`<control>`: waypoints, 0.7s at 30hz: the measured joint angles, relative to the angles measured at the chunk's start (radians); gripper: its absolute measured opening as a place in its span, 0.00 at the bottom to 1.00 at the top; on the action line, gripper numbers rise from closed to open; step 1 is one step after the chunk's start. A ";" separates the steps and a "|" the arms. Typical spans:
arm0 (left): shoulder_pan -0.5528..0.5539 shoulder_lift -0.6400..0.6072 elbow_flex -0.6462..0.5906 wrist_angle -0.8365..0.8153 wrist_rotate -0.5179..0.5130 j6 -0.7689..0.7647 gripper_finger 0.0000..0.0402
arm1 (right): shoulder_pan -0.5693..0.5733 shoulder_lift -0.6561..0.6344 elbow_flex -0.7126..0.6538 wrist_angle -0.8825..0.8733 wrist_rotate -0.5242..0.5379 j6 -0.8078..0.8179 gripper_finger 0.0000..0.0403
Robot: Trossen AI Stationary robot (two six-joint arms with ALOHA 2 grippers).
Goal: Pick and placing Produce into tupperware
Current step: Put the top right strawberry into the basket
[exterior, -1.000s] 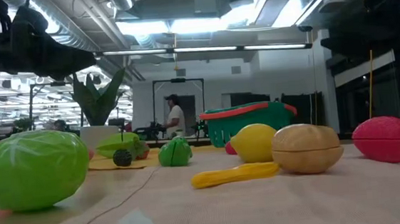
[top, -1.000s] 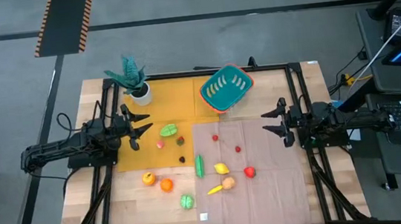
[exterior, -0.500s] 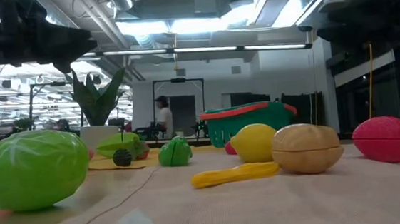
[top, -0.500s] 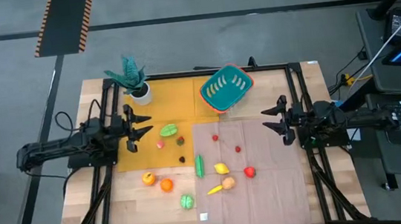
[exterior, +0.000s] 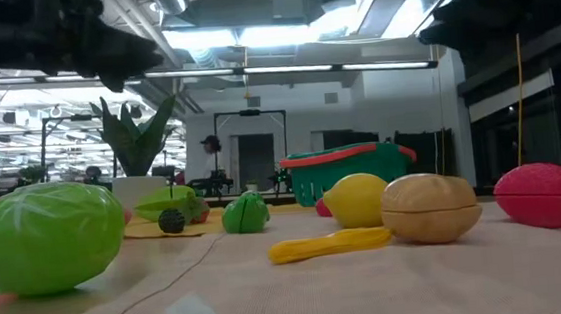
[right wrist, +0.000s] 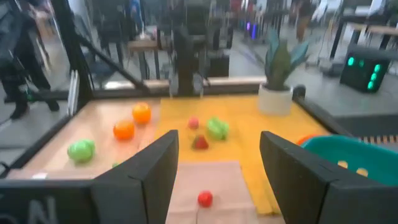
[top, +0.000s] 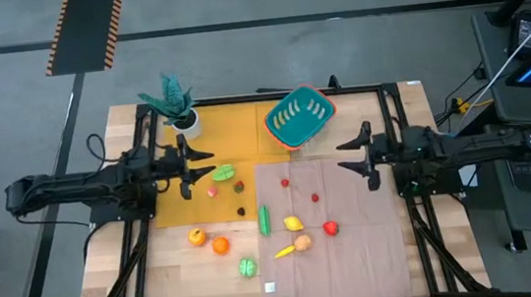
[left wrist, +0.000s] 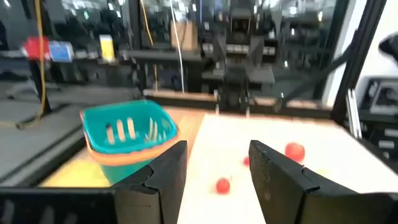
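Left tool [top: 200, 166] and right tool [top: 351, 154] hang open, apparently empty, flanking the produce [top: 296, 223]

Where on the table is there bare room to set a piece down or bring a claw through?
Free: the brown mat's near right corner, beyond the red fruit, and the wood near left of the two orange fruits. The yellow mat between the potted plant and the tupperware is bare too. Crowded: the centre, around the green cucumber and lemon.

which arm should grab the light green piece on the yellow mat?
Left. The left gripper, fingers open, hovers right beside the light green piece. The right gripper sits across the table.
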 joint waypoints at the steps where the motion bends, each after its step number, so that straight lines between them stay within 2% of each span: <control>1: 0.000 0.021 0.007 -0.001 0.003 0.000 0.41 | 0.000 0.021 0.010 -0.001 0.000 -0.001 0.56; 6: -0.009 0.108 0.025 0.002 0.003 -0.006 0.41 | 0.003 0.119 0.044 -0.006 -0.012 -0.020 0.56; 17: -0.111 0.271 0.082 0.008 -0.030 -0.030 0.41 | 0.065 0.323 0.179 -0.008 -0.018 -0.084 0.56; 21: -0.142 0.312 0.087 0.006 -0.087 -0.003 0.41 | 0.093 0.385 0.224 -0.091 0.036 -0.102 0.56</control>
